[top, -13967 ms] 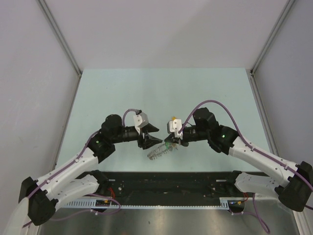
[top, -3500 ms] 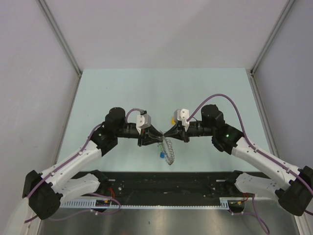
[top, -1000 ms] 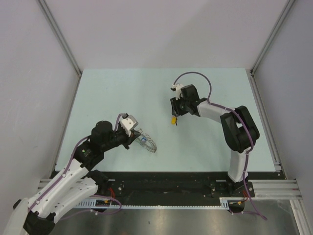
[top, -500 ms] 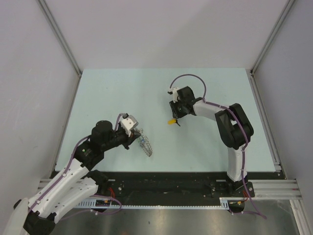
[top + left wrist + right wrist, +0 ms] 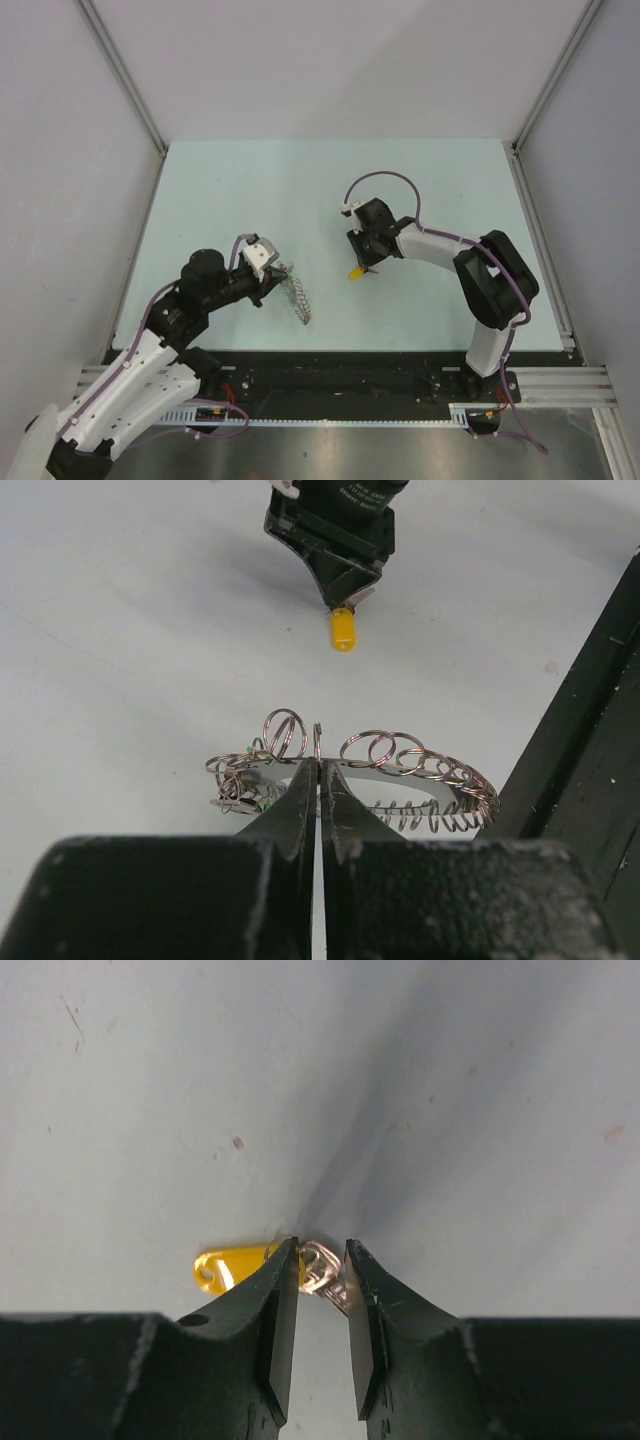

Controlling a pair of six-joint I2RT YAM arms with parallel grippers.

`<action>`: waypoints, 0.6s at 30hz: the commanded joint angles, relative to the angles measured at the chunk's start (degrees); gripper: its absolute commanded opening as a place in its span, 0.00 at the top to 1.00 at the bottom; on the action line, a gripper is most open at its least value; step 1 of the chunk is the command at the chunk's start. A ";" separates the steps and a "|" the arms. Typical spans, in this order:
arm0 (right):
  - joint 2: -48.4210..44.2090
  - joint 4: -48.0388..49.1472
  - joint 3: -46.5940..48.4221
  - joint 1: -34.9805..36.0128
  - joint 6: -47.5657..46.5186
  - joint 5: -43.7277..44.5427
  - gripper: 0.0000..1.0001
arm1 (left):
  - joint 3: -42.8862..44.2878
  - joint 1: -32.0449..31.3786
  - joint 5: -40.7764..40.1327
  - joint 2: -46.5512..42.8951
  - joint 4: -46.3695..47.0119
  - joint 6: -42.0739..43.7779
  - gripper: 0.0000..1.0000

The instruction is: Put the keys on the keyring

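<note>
**Left arm is holding the ring while the right is closing around the yellow key**

The left gripper [image 5: 270, 282] is sitting closed, its jaws pressed together on one loop of the keyring [image 5: 298, 296]. In the left wrist view the two dark fingers are meeting on a single upright loop. The rest of the keyring [image 5: 400, 775] is fanning out to either side of the left gripper [image 5: 318, 770] as a band of small grey wire coils. From above, the ring is trailing from those fingertips toward the black rail [image 5: 350, 370] at the near edge of the table [image 5: 220, 190], in its front-left part.

The right gripper [image 5: 362, 262] is reaching down near the middle of the table, well apart from the ring. The yellow-headed key [image 5: 355, 271] is lying right at its tip. In the right wrist view the right gripper [image 5: 321, 1260] is standing with its jaws narrowed to a slim gap, and the key's metal shaft is sitting in that gap. The yellow-headed key [image 5: 235, 1265] is sticking its plastic head out to the left, touching the left finger's edge. Whether the pads are actually pinching the shaft or only flanking it cannot be told from here.

From the left wrist camera, the right gripper [image 5: 342, 598] is pointing downward beyond the ring, with the yellow-headed key [image 5: 342, 630] showing just under it.
</note>
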 commanded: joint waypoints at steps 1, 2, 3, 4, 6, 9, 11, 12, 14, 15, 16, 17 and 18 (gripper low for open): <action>-6.50 -0.68 -0.94 0.18 0.21 -0.26 0.69 | 0.35 0.43 2.24 -1.18 2.90 0.63 1.00; -7.46 -0.33 -1.46 0.35 -0.85 -1.48 0.69 | 0.26 0.43 2.07 -1.19 2.81 0.63 1.00; -7.47 -0.42 -1.47 0.53 -2.16 -1.93 0.69 | 0.26 0.43 1.98 -1.19 2.81 0.71 1.00; -7.56 -0.50 -1.47 0.88 -3.57 -2.19 0.69 | 0.26 0.43 1.89 -1.36 2.89 0.63 1.00; -7.48 -0.77 -1.38 0.88 -4.98 -2.81 0.69 | 0.26 0.43 1.54 -1.45 2.81 0.63 1.00; -6.77 -1.21 -1.03 1.06 -5.08 -4.04 0.72 | 0.35 0.51 0.66 -1.62 2.72 0.54 1.00; -5.55 -2.43 0.20 1.58 -4.90 -3.60 0.73 | 0.26 0.51 0.13 -1.71 2.72 0.45 1.00; -5.11 -2.87 0.81 1.85 -4.72 -2.99 0.74 | 0.26 0.51 0.13 -1.71 2.72 0.45 1.00; -4.14 -4.36 2.13 2.72 -4.37 -1.06 0.74 | 0.26 0.51 0.04 -1.63 2.81 0.28 1.00; -3.35 -4.72 3.27 3.08 -4.20 -0.44 0.75 | 0.26 0.51 0.13 -1.71 2.63 0.36 1.00; -2.82 -5.24 4.15 3.34 -3.67 0.43 0.75 | 0.26 0.51 0.04 -1.54 2.63 0.36 1.00; -2.29 -6.47 4.86 3.69 -3.32 0.79 0.75 | 0.35 0.51 0.04 -1.54 2.54 0.36 1.00; -1.07 -7.00 6.34 3.78 -2.97 1.23 0.76 | 0.35 0.51 -0.04 -1.54 2.46 0.36 0.99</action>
